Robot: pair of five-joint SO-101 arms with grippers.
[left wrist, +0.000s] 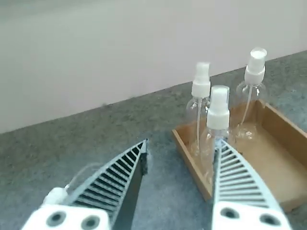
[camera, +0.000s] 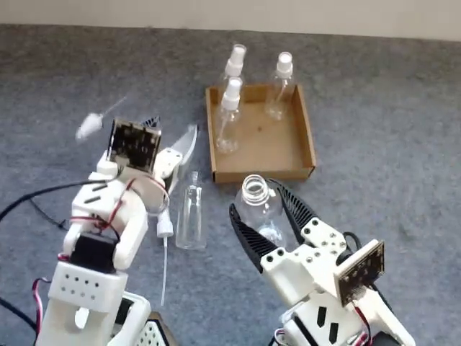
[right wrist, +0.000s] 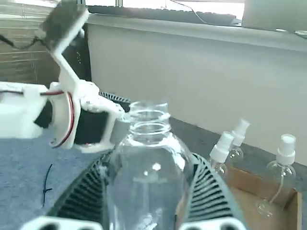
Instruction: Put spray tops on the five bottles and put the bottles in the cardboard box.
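- An uncapped bottle (right wrist: 149, 143) is gripped upright around its body by the right gripper (camera: 253, 198), just in front of the cardboard box (camera: 263, 174).
- The left gripper (left wrist: 182, 146) is held spread wide and empty above the grey carpet (camera: 389, 108), pointed toward the box.
- Capping the held bottle is judged to be the step in hand, so a spray top must first be collected.
- 1 spray top (camera: 165, 229) lies beside the left arm, its thin tube trailing toward the arm's base. Another spray top (camera: 89, 125) lies farther out on the carpet.
- The top is best taken by its head, so that the tube hangs free and can be threaded into the neck first. The bottle should be kept vertical and steady throughout.
- A 2nd uncapped bottle (camera: 190, 213) is seen on the carpet between the 2 arms.
- 3 capped bottles are gathered at the box: 1 (camera: 227, 119) and another (camera: 278, 90) stand inside. Whether the 3rd (camera: 233, 63) stands inside or just beyond the far rim cannot be told.
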